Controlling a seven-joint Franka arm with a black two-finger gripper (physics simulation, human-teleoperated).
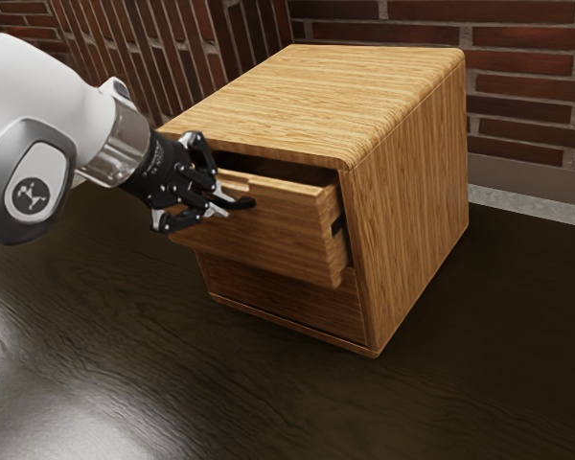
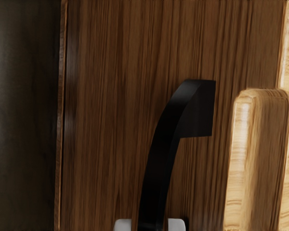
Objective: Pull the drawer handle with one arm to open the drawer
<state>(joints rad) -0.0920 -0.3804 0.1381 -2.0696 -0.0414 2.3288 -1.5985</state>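
Observation:
A light wooden cabinet (image 1: 364, 105) stands on the dark table. Its upper drawer (image 1: 268, 235) is pulled partly out, with a dark gap showing under the cabinet top. The black drawer handle (image 1: 232, 181) juts from the drawer front at the exterior view's left end. My black gripper (image 1: 220, 196) is at that handle, one finger above the bar and one below it. In the wrist view the curved black handle is fixed to the drawer front (image 2: 111, 120), and a pale fingertip shows on either side of it. The gripper is open around the handle.
A lower drawer front (image 1: 287, 297) sits flush beneath the open drawer. The dark table (image 1: 172, 383) spreads out in front of and beside the cabinet. A brick wall (image 1: 527, 57) rises behind the cabinet.

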